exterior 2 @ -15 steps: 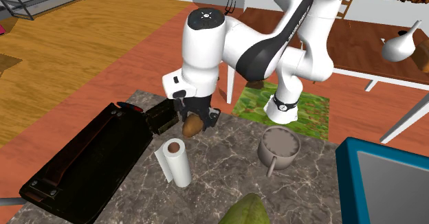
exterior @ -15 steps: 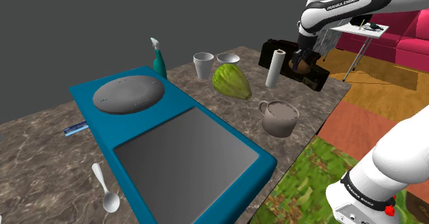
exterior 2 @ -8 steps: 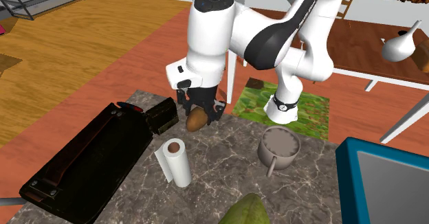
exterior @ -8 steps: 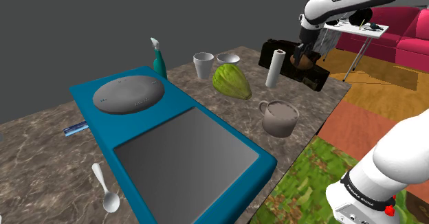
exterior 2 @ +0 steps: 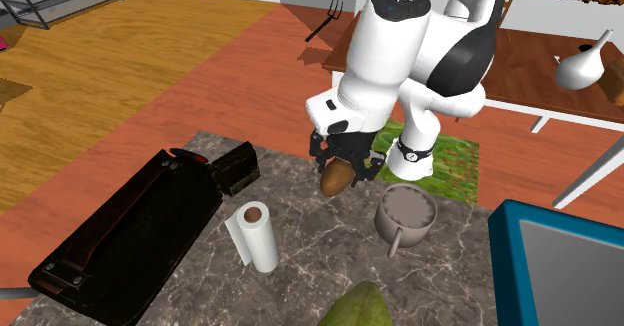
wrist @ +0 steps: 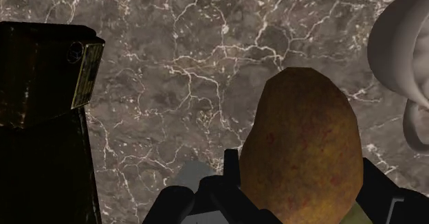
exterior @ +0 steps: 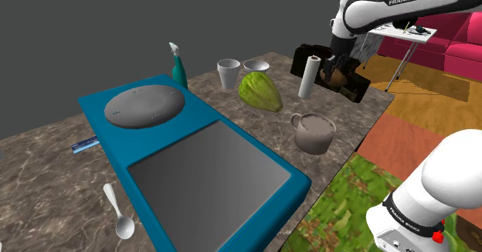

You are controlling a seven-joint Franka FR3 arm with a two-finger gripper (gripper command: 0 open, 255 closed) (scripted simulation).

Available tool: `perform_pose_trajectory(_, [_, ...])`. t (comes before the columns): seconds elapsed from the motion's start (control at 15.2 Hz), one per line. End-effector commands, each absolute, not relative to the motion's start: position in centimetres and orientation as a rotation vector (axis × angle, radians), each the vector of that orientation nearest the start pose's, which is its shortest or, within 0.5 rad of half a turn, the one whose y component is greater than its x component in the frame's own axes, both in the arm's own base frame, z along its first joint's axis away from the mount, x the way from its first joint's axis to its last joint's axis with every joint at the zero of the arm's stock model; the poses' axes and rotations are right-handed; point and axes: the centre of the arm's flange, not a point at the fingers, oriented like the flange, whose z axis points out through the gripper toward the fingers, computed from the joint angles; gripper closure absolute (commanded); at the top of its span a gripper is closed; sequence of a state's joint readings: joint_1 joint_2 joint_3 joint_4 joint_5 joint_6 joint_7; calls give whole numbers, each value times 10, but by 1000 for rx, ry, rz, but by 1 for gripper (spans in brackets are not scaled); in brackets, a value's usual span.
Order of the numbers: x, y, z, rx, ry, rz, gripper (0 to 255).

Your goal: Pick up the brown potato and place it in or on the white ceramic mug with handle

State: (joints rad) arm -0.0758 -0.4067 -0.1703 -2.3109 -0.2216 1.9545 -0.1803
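Potato first: the brown oval potato (exterior 2: 338, 177) is clasped end-down between the two black fingers of the all-black gripper (exterior 2: 343, 164), so you are closed on it, and in the wrist view the fingers (wrist: 230, 178) press its lower flanks on both sides. It hangs above the dark veined marble bench (exterior 2: 320, 259), close to the bench edge that faces the robot's stand. In the shoulder view you see the potato (exterior: 337, 76) against the far corner of the bench, under the gripper (exterior: 338, 69). The greyish-white mug with a handle (exterior 2: 405, 217) stands upright near that same edge, just beside the potato but apart from it, with its mouth open to you; the wrist view shows its pale rim (wrist: 395, 44) off to one side of the potato (wrist: 302, 147). On the potato's other side sits a small black box (exterior 2: 235, 167), and next to that a long black case (exterior 2: 120, 239) fills the bench's corner. An upright white paper-towel roll (exterior 2: 255, 236) stands further in from the edge. Towards the middle of the bench lies a green, ridged, melon-like fruit (exterior: 260, 91), and beyond it a large teal slab with a grey panel (exterior: 193, 150).
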Motion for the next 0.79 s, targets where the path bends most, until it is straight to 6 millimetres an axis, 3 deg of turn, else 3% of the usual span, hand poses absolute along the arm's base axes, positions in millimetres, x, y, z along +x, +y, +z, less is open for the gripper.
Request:
perform_pose_trajectory(0.0, [410,-101,503,-3289,-38,-29,255])
perform_pose_trajectory(0.66, [371,30,506,-3289,-38,-29,255])
perform_pose_trajectory(0.73, [371,30,501,-3289,-38,-29,255])
